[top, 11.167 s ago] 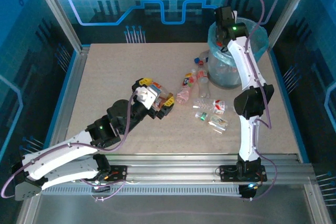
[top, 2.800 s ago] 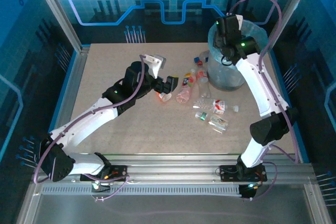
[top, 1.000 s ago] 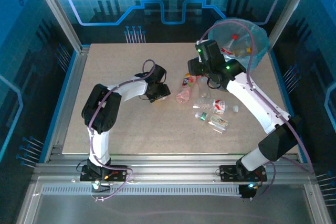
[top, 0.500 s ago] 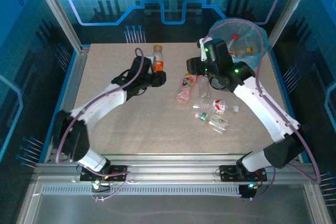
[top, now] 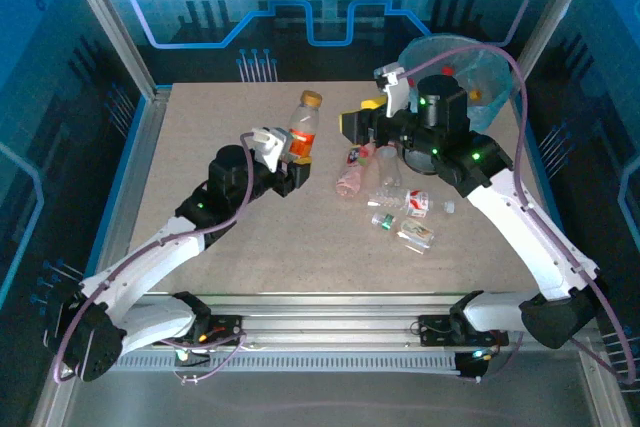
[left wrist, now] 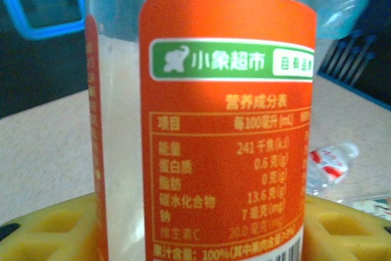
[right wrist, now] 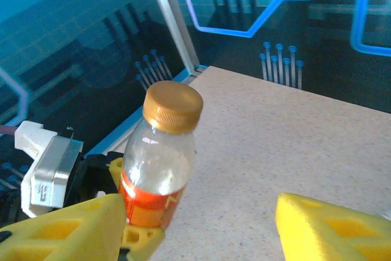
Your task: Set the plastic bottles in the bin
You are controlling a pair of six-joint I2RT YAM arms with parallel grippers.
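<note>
Left pincer (top: 292, 154) was clamped on the orange-labelled bottle (top: 303, 125), its yellow pads (left wrist: 43, 230) pressed to either side of the lower body so that the label and the golden cap (right wrist: 173, 107) stood clear above the grip. The bottle was held upright and appeared lifted off the bench (top: 200, 117), over the far half. That put it well apart from the bin (top: 498, 75), which stood at the far right corner with a few bottles already lying in its blue liner.

The placing looked deliberate. The bin sat on the right arm's side, probably beyond an easy reach for the left arm, so the bottle was presented across rather than carried over. Right pincer (top: 358, 117) faced it from just beside, jaws spread wide and empty. In its own wrist view the bottle stood between and beyond the two yellow fingers (right wrist: 67, 230) — lined up, I judged, for a handover, with the free upper body left for it to take. Loose bottles (top: 385, 187) lay in a huddle on the bench below the right arm — not yet binned.
</note>
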